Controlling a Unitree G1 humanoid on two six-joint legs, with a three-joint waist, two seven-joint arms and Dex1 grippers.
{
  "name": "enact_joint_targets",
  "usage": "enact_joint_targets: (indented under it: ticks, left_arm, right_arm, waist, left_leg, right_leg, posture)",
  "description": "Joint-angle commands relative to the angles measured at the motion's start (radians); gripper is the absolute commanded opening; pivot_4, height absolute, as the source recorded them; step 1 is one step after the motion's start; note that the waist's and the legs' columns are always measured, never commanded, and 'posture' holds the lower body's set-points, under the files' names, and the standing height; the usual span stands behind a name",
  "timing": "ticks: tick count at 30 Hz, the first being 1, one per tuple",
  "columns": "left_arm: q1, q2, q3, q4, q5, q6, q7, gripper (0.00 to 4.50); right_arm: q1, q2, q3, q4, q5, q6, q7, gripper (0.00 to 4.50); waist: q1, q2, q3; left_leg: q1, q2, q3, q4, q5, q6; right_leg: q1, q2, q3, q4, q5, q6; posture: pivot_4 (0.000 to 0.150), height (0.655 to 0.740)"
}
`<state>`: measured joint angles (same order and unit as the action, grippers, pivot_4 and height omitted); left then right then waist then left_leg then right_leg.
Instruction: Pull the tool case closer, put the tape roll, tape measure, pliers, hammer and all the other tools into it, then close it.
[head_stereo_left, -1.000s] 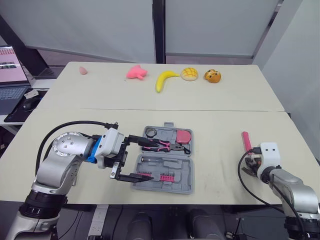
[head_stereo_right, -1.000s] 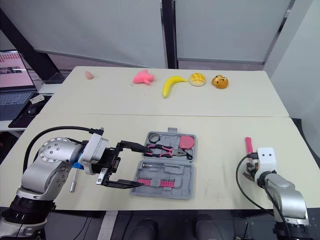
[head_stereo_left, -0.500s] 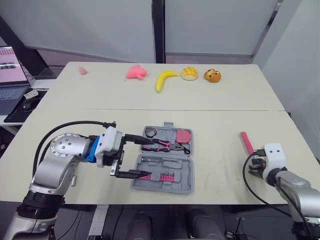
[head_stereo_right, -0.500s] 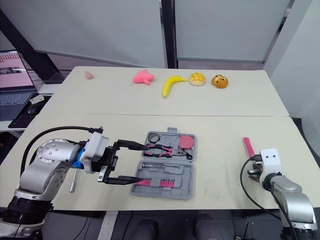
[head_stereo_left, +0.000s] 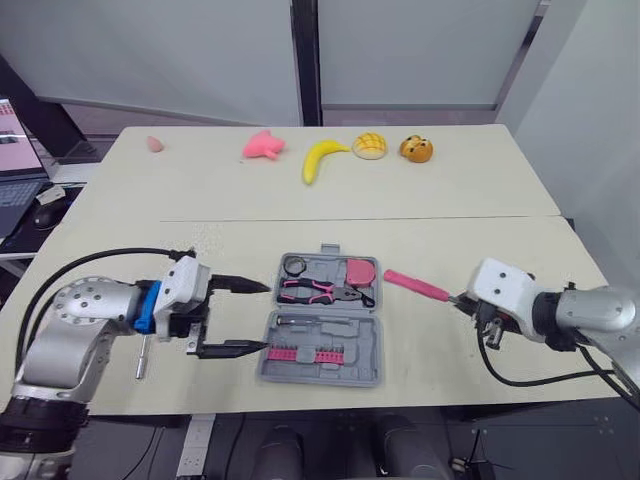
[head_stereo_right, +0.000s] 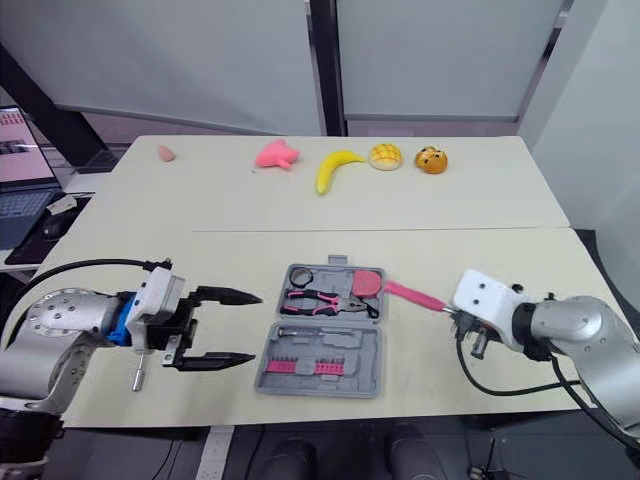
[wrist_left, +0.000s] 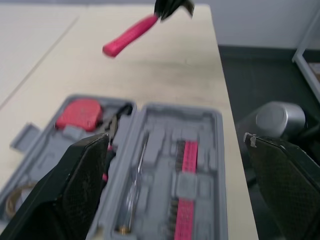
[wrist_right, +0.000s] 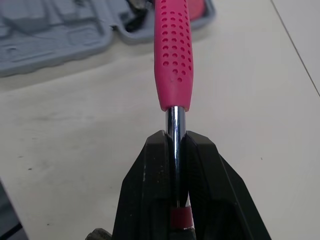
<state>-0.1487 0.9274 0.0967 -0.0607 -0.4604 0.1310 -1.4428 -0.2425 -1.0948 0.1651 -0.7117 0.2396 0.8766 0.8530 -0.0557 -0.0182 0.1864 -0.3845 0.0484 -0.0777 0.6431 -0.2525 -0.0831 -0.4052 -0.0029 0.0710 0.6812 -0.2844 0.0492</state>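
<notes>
Right now the right hand (wrist_right: 175, 145) is clenched on the steel shaft of the hammer (head_stereo_left: 415, 286), whose pink grip points at the open tool case (head_stereo_left: 322, 347) from the case's 3 o'clock. At its 9 o'clock the left hand (head_stereo_left: 266, 317) is released, fingers spread wide.

left hand (head_stereo_right: 257, 327) spread beside open tool case (head_stereo_right: 366, 347) | right hand (head_stereo_right: 457, 314) grips hammer (head_stereo_right: 412, 296)

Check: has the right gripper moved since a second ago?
Yes. The right gripper, shut on the pink-handled tool, has swung in toward the tool case; the handle tip now nearly reaches the case's right edge.
</notes>
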Motion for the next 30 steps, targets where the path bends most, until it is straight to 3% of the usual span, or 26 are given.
enact_joint_targets:
  ticks: [1,8,13,30]
  left_arm:
    - [0.003,0.038,0.015,0.026,0.037,-0.066,-0.033,4.50]
    - [0.029,0.080,-0.003,0.035,0.112,-0.098,-0.020,4.50]
    - [0.063,0.094,-0.002,0.025,0.146,-0.112,-0.009,4.50]
    - [0.058,0.108,-0.023,0.026,0.203,-0.124,0.024,4.50]
  right_arm:
    - [-0.112,0.017,0.111,-0.034,-0.019,0.002,0.050,0.21]
    - [-0.355,0.181,0.399,0.045,-0.112,0.077,0.060,0.21]
    - [-0.434,0.298,0.547,0.118,-0.187,0.080,0.052,0.21]
    - [-0.491,0.508,0.665,0.306,-0.323,0.052,0.026,0.21]
  waist:
    - [0.002,0.000,0.001]
    - [0.002,-0.001,0.001]
    - [-0.001,-0.001,0.001]
    - [-0.001,-0.001,0.001]
  left_leg:
    - [-0.001,0.000,0.000,0.000,0.000,0.000]
    - [-0.002,0.000,0.000,0.000,0.000,0.000]
    - [-0.006,0.000,0.000,0.000,0.000,0.000]
    - [-0.011,0.000,-0.002,0.002,0.000,0.000]
  right_leg:
    - [0.000,0.000,0.000,0.000,0.000,0.000]
    - [-0.002,-0.001,0.000,0.000,0.000,0.000]
    - [-0.005,0.000,-0.001,0.001,0.003,-0.005]
    - [-0.009,0.000,-0.002,0.002,0.003,-0.005]
  posture:
    - [0.150,0.7255]
    - [0.150,0.7255]
    - [0.150,0.7255]
    - [0.150,0.7255]
